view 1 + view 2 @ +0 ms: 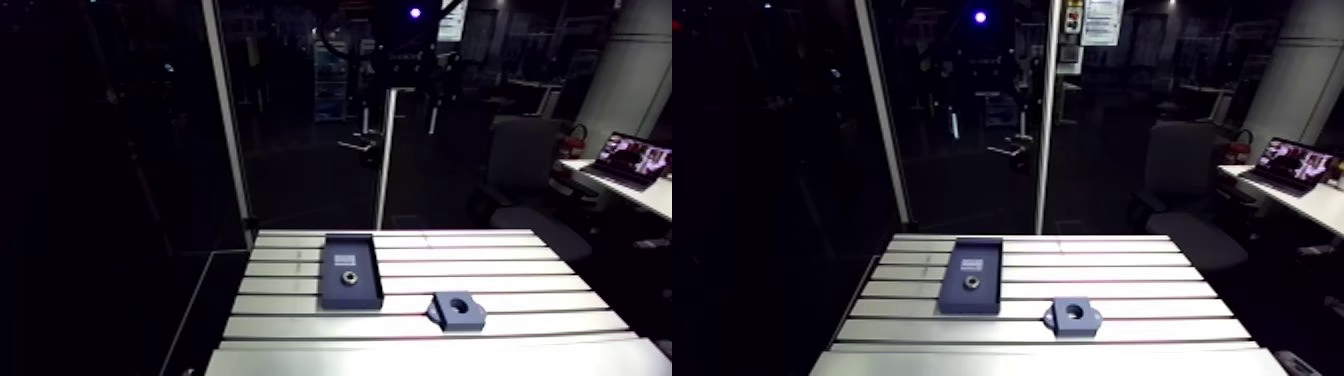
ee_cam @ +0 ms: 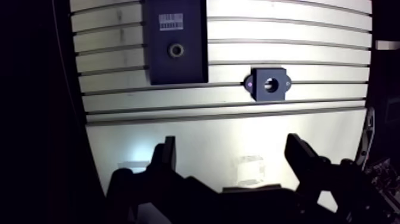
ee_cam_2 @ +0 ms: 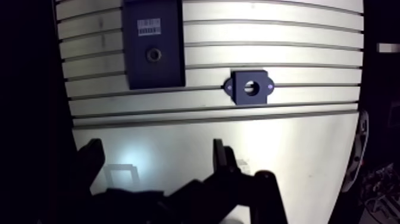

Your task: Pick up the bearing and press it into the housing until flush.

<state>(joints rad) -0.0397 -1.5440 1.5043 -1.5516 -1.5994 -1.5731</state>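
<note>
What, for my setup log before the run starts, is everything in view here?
tray: 1, dark blue, flat on the table, ahead of the gripper
bearing: 1, metallic ring, lying inside the tray
label: 1, white with a barcode, in the tray beyond the bearing
housing: 1, dark block with a round bore, on the bare table beside the tray, not touching it
table: 1, slotted aluminium
gripper: 1, dark, fingers apart with nothing between them, above the table short of both parts

Slotted table (image 1: 500,262) — dark tray (image 1: 352,297) and housing (image 1: 468,317) on it.
</note>
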